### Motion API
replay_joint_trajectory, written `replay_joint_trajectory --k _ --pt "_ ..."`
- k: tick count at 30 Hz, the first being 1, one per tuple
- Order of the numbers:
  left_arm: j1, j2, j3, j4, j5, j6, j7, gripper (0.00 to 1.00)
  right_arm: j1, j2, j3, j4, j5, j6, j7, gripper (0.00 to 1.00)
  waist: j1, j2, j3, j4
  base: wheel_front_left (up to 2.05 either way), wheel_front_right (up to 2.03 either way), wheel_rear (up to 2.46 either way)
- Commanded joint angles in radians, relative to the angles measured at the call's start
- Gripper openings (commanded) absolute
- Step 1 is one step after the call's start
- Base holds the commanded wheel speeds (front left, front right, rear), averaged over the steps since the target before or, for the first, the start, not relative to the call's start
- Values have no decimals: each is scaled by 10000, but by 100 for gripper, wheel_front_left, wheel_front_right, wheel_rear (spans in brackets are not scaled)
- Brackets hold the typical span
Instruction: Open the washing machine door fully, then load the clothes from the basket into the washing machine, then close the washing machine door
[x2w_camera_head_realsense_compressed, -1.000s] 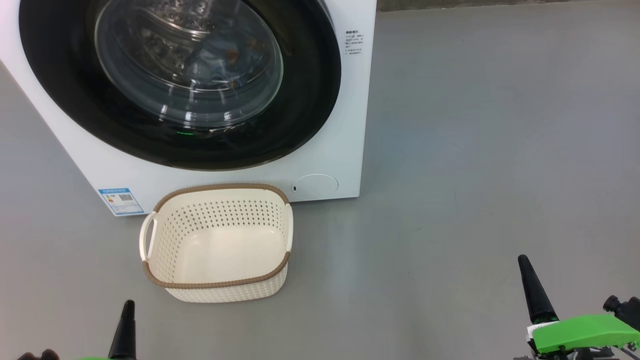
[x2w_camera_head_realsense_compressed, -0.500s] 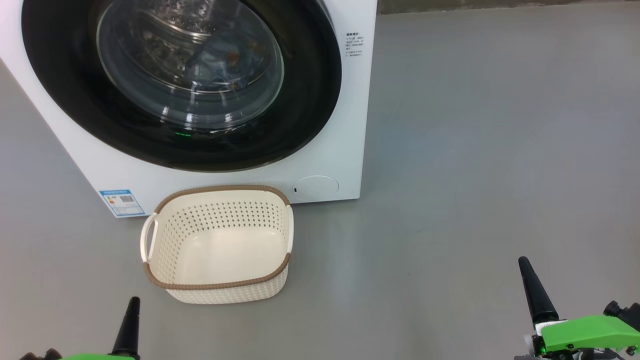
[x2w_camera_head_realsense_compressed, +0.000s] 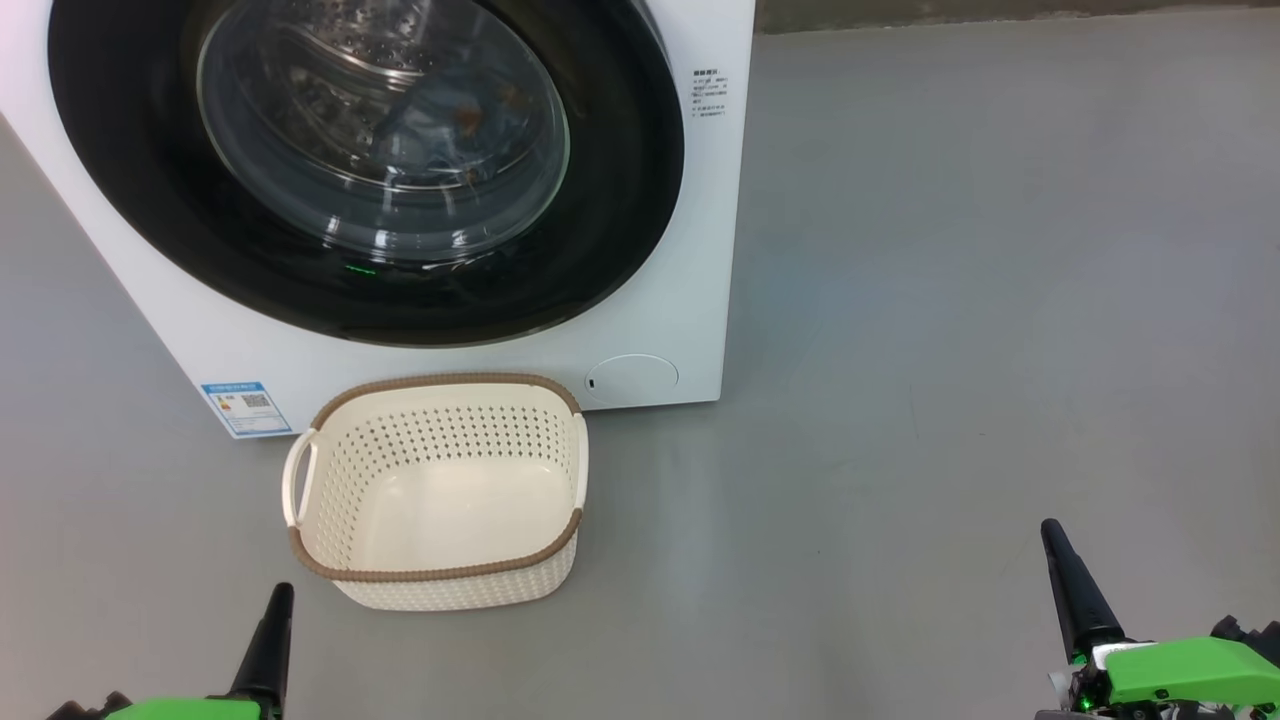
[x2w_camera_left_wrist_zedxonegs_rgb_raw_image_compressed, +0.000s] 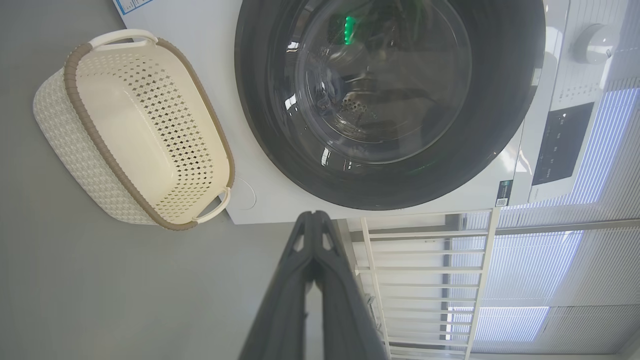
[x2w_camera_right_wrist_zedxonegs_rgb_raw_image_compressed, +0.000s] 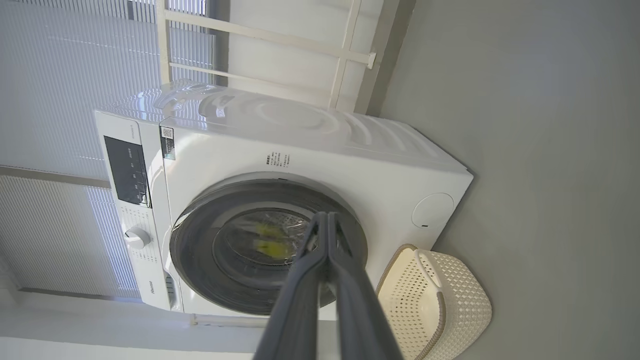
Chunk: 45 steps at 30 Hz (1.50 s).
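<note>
I see washer door (x2w_camera_head_realsense_compressed: 620, 200) closed upper left, clothes (x2w_camera_head_realsense_compressed: 452, 138) behind glass, basket (x2w_camera_head_realsense_compressed: 440, 578) below. My L gripper (x2w_camera_head_realsense_compressed: 284, 592) lower left, R gripper (x2w_camera_head_realsense_compressed: 1049, 528) lower right: both clenched.

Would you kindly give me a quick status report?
Left gripper, right gripper shut, empty. Washing machine door closed, clothes inside. Basket empty. Nothing against the door.

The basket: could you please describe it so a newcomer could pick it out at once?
Find the big white washing machine on the grey floor; the basket sits on the floor just before its lower front. It is the only small cream tub, pierced with holes, with a brown rim and loop handles.
</note>
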Motion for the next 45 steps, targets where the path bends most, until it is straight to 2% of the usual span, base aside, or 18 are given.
replay_joint_trajectory --k 1,15,45 --pt "-554 258 235 -151 -360 -81 103 0 -528 -36 105 -204 363 15 115 0 0 -1 -7 2 0 0 0" --pt "-791 294 211 40 -1936 -104 513 0 -593 19 -19 -75 1871 14 538 0 0 -1 -61 13 0 0 0" --pt "-791 294 210 38 -1937 -104 512 0 -599 66 -86 -72 1815 14 591 0 0 -1 -61 13 0 0 0"
